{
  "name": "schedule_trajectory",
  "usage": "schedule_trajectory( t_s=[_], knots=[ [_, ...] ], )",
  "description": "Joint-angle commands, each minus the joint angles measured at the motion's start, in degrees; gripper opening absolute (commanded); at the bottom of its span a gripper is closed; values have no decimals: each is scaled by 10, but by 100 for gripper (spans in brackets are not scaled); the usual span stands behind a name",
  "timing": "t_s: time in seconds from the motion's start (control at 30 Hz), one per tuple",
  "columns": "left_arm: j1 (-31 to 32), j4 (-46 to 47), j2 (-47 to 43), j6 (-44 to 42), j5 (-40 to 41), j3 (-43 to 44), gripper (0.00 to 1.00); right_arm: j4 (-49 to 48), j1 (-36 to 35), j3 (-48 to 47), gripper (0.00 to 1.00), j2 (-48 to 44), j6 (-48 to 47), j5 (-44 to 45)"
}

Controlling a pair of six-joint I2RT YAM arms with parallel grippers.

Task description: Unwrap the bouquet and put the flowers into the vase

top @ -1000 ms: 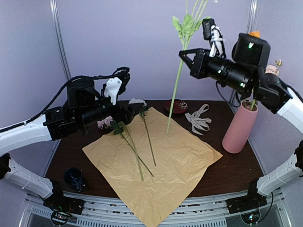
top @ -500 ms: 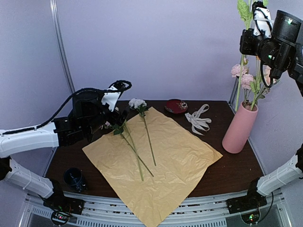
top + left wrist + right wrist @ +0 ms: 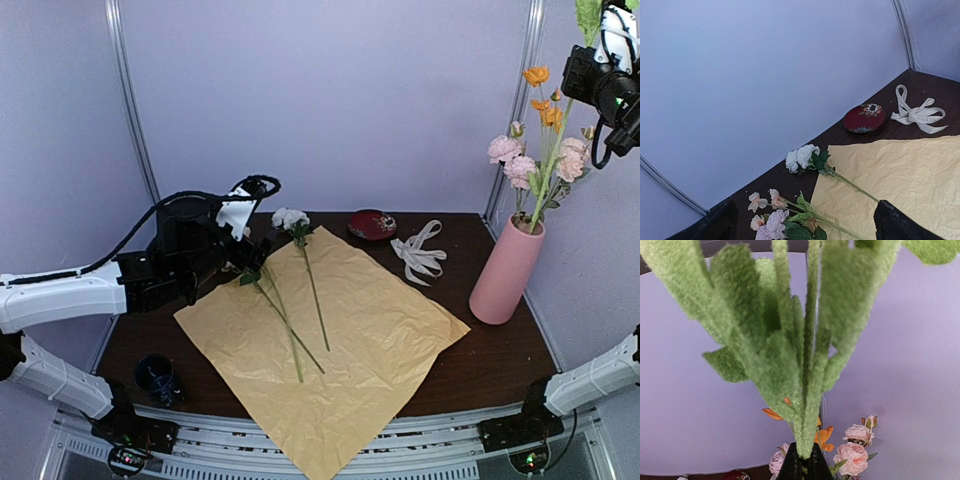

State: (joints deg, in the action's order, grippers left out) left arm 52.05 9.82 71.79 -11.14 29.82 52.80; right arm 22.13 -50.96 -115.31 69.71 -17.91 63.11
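Observation:
The orange-tan paper [image 3: 340, 350] of the bouquet lies spread flat on the table, and its cream ribbon [image 3: 420, 250] lies loose behind it. Two of the flowers rest on the paper: a white one [image 3: 802, 156] and a pink bunch [image 3: 769, 221]. My left gripper [image 3: 805, 226] hangs open well above the pink bunch, a finger on each side. The pink vase [image 3: 505, 272] at the right holds pink and orange flowers [image 3: 535, 150]. High above it, my right gripper [image 3: 805, 467] is shut on a fuzzy green sprig [image 3: 800, 355]. The sprig's lower stem is hidden.
A dark red dish [image 3: 372, 224] sits at the back of the table next to the ribbon. A small dark blue cup [image 3: 155, 376] stands at the near left corner. The right arm [image 3: 605, 85] is at the top right edge of the overhead view.
My right arm has swung up and to the right with the green sprig, from over the table to above the vase. The left arm has drawn back slightly, still open.

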Motion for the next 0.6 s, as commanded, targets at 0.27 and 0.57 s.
schedule_trajectory(
  t_s=[0.27,0.57],
  knots=[
    [-2,22,4,18,-9,3,98,-75,19,133,0,-67,-26,43],
    [-1,15,10,23,-9,6,98,-163,76,193,0,-86,-24,-11]
  ],
)
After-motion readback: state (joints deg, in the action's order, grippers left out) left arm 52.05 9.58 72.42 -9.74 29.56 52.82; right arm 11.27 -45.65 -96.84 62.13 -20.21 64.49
